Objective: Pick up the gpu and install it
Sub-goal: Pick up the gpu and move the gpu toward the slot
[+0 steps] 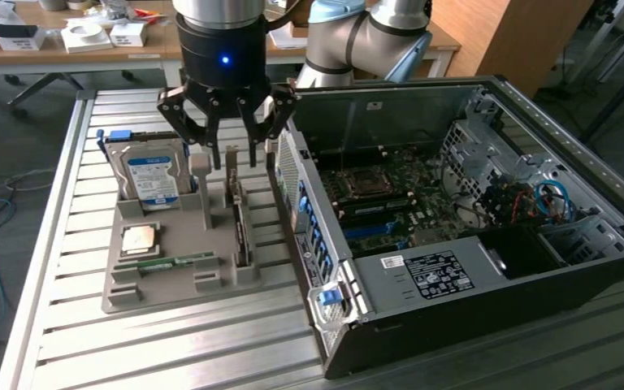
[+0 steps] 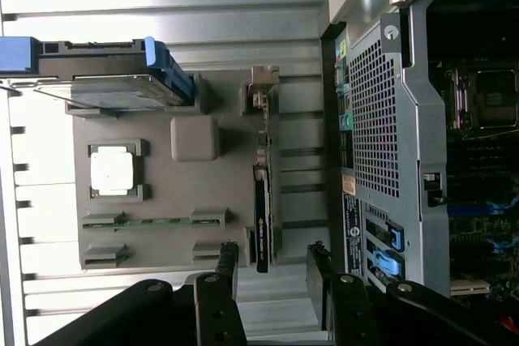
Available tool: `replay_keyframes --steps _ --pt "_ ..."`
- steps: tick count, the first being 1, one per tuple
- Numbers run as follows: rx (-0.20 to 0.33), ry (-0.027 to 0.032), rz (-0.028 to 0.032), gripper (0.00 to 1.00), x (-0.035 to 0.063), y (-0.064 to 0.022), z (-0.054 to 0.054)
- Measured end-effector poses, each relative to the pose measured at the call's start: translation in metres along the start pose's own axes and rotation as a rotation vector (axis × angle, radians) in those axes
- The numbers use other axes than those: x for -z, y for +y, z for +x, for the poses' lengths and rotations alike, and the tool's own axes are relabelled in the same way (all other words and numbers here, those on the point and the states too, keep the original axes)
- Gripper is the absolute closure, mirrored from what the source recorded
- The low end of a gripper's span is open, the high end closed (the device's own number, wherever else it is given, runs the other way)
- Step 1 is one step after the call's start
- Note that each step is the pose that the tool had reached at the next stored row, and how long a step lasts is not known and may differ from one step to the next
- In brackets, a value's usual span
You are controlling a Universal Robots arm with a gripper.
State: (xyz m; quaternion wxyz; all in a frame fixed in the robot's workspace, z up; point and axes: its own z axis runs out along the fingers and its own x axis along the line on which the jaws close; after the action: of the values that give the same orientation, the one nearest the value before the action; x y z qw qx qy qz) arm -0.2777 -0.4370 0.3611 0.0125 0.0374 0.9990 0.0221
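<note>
The gpu (image 1: 241, 236) is a thin dark card standing on edge in a slot of the grey holder tray (image 1: 176, 227), next to the computer case. In the wrist view the gpu (image 2: 263, 208) shows edge-on, with its metal bracket end farther from the camera. My gripper (image 1: 234, 154) hangs above the card with its dark fingers spread, open and holding nothing. From the wrist camera the gripper (image 2: 273, 261) has one finger on each side of the card's line, well above it.
A silver hard drive (image 1: 152, 175) with blue rails stands in the tray, with a CPU (image 1: 140, 238) and a green memory stick (image 1: 166, 262) lying nearer. The open computer case (image 1: 453, 268) with its motherboard (image 1: 383, 203) sits at the exterior view's right, on the slatted metal table (image 1: 182, 349).
</note>
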Motion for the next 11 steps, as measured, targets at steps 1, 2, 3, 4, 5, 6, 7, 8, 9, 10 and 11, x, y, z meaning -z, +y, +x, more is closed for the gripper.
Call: replay_keyframes --steps 1,2,3,4,5,6,7,8,9,10,11 --pt "0.0 0.0 0.0 0.53 -0.0004 0.0 0.0" --pt "0.0 0.0 0.0 0.53 -0.0007 0.0 0.0" --pt "0.0 0.0 0.0 0.53 -0.001 0.0 0.0" --pt "0.0 0.0001 0.0001 0.53 -0.0014 -0.0001 0.0" --pt "0.0 0.0 0.0 0.53 -0.0017 -0.0001 0.0" --pt "0.0 0.0 0.0 0.53 -0.0021 -0.0001 0.0001" --pt "0.0 0.0 0.0 0.53 -0.0024 -0.0001 0.0001" --pt "0.0 0.0 0.0 0.53 -0.0028 -0.0001 0.0001" --pt "0.0 0.0001 0.0 0.53 -0.0031 -0.0001 0.0001" --pt "0.0 0.0 0.0 0.53 -0.0034 -0.0001 0.0001" --pt "0.0 0.0 0.0 0.53 -0.0038 -0.0002 0.0001"
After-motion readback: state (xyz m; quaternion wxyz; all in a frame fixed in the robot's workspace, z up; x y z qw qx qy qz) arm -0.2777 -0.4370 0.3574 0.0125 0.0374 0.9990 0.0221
